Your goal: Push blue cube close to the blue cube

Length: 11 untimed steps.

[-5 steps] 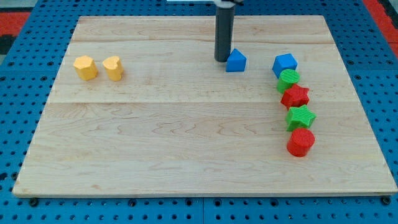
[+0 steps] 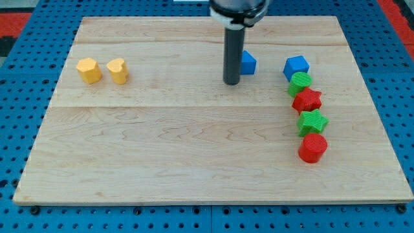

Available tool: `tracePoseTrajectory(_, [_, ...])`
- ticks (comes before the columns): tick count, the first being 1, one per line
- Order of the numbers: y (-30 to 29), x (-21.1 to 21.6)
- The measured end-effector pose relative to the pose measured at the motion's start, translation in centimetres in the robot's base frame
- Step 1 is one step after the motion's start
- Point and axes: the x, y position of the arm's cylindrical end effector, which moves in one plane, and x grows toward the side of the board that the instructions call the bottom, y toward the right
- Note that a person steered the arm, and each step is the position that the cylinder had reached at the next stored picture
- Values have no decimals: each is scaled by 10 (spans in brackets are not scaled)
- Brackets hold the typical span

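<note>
Below-left of small blue cube (image 2: 247, 63), my tip (image 2: 231, 83); no fingers, other blue cube (image 2: 295, 66) right.

Rod vertical, descending from the view's top centre; my tip (image 2: 231, 83) planted low, slightly right of centre.

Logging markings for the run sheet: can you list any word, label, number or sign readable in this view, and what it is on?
None: no text, number or sign shows on the wooden board, the blue blocks, the other coloured blocks, or the rod above my tip.
</note>
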Motion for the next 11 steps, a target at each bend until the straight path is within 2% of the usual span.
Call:
tracePoseTrajectory(1, [8, -37])
tracePoseTrajectory(2, [7, -55])
tracePoseTrajectory(5, [-4, -84])
tracePoseTrajectory(8, [113, -70])
tracePoseTrajectory(9, [109, -52])
tracePoseTrajectory(11, [58, -52])
